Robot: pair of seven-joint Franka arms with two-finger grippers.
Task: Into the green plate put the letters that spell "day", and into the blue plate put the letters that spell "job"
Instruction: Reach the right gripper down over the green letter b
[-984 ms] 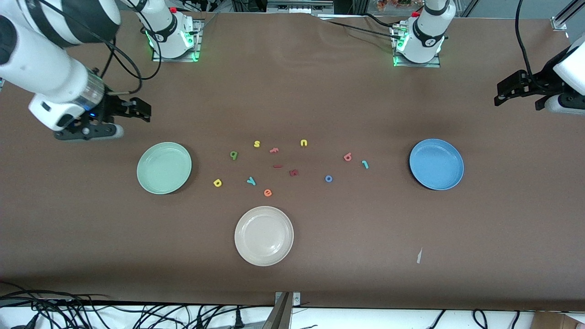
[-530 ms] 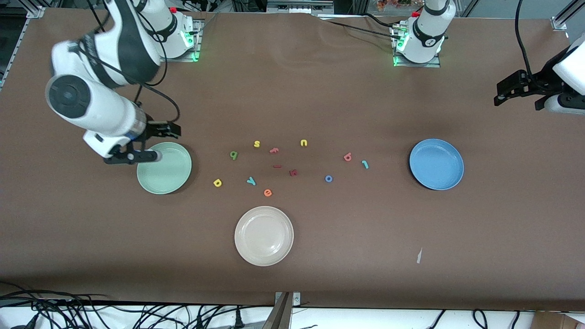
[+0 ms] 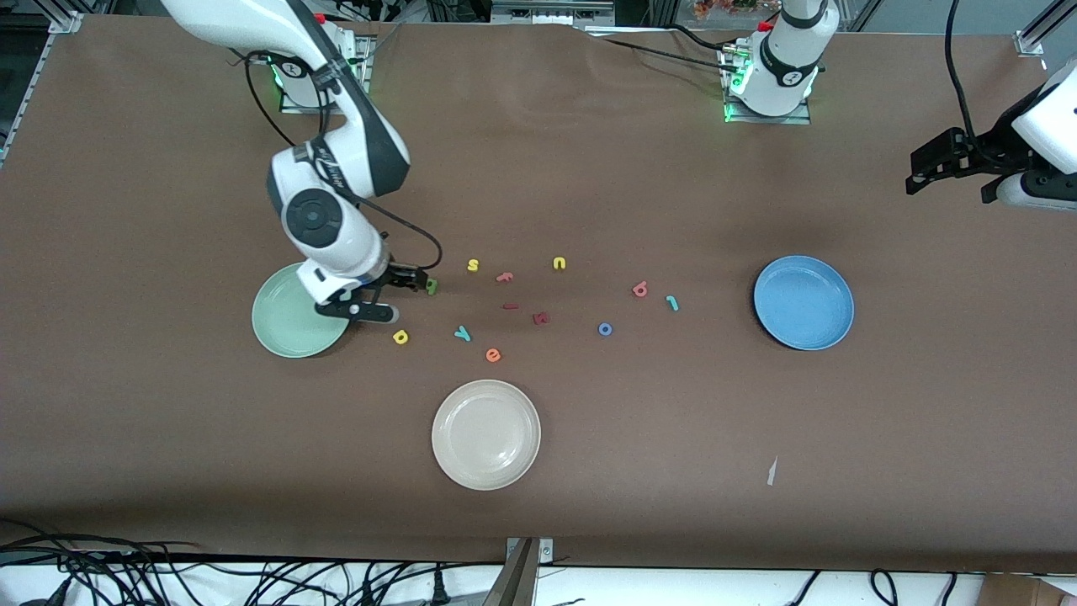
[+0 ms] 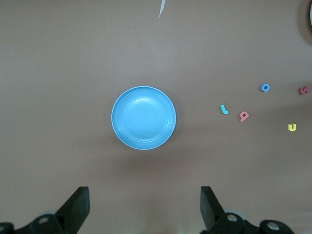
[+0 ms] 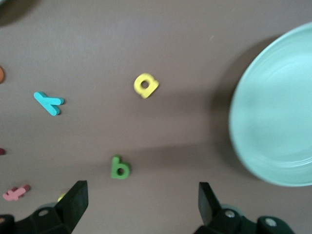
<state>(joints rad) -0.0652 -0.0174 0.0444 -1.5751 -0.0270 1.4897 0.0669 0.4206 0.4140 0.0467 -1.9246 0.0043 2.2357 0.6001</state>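
Right gripper [image 3: 395, 296] over table between green plate [image 3: 290, 324] and green "d" [image 3: 432, 286], fingers spread wide, nothing held. Yellow "a" [image 3: 400, 337], teal "y" [image 3: 463, 333] flat on table nearer front camera. Pink "b" [image 3: 640, 289], teal "j" [image 3: 671, 302], blue "o" [image 3: 605, 329] lie near blue plate [image 3: 803, 302]. Both plates bare. Left gripper [image 4: 144, 204] waits above table's end, fingers apart, empty.
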